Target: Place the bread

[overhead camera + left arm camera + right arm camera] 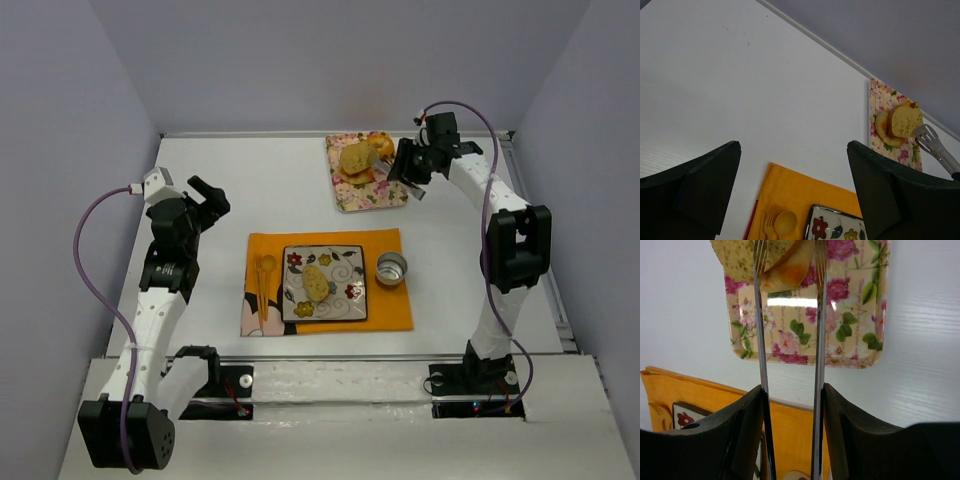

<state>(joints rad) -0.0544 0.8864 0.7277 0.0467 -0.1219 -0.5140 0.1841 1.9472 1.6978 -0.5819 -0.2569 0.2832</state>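
Two tan speckled bread slices: one (pixel 317 282) on square flowered plate (pixel 352 308), one (pixel 354 158) on far rose-patterned tray (pixel 352 199). Right gripper (pixel 790 395) clenched on metal tongs (pixel 761 340); left gripper (pixel 792 165) released, left.

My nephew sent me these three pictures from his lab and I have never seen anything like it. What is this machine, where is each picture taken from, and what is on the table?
It is two robot arms bolted at the near edge of a white table. One picture looks down from above; the other two come from cameras on each wrist.

On the table lies an orange placemat carrying a flowered plate with one bread slice, wooden cutlery and a small metal cup. At the far edge, a floral tray holds pastries and another bread slice.

The right gripper holds metal tongs, their tips at that bread slice. The left gripper is open and empty.
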